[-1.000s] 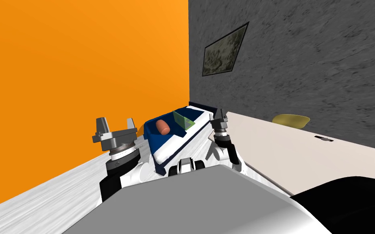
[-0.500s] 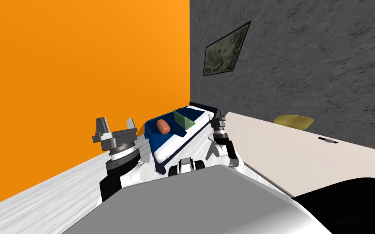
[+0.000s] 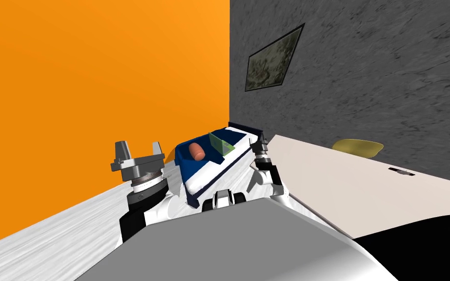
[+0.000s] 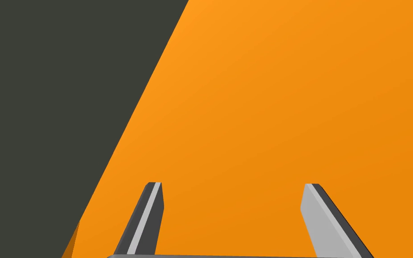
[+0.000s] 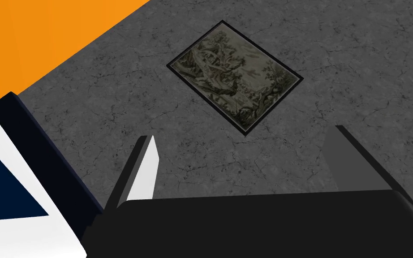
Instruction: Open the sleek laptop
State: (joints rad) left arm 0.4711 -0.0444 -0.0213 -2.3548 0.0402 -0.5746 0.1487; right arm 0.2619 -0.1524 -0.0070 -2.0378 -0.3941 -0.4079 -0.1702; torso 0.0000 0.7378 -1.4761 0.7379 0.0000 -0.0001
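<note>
Left gripper (image 3: 138, 145): raised in front of the orange wall (image 3: 97, 73), above the white floor (image 3: 58, 239), its two fingers (image 4: 320, 215) spread wide with nothing between them. Right gripper (image 3: 259, 142): raised between the bed (image 3: 204, 178) and the near corner of the pale table (image 3: 346, 190), pointing towards the grey wall (image 3: 375, 83); in the right wrist view its fingers (image 5: 145, 174) also stand wide apart and hold nothing, with a dark-framed picture (image 5: 234, 76) on the wall beyond them and a navy and white corner of the bed beside them. Laptop (image 3: 400, 171): seen as a small, green, see-through shape lying on the bed, beside the reddish cushion and apart from both grippers; whether its lid is up or down cannot be told. A yellowish rounded thing (image 3: 358, 147) shows above the table's far edge, against the grey wall, beside a small dark thing on the table. The bed, navy and white, runs into the corner where the two walls meet; on it lie a reddish roll-shaped cushion (image 3: 195, 151) and, just beside that, the green see-through laptop (image 3: 219, 144).
</note>
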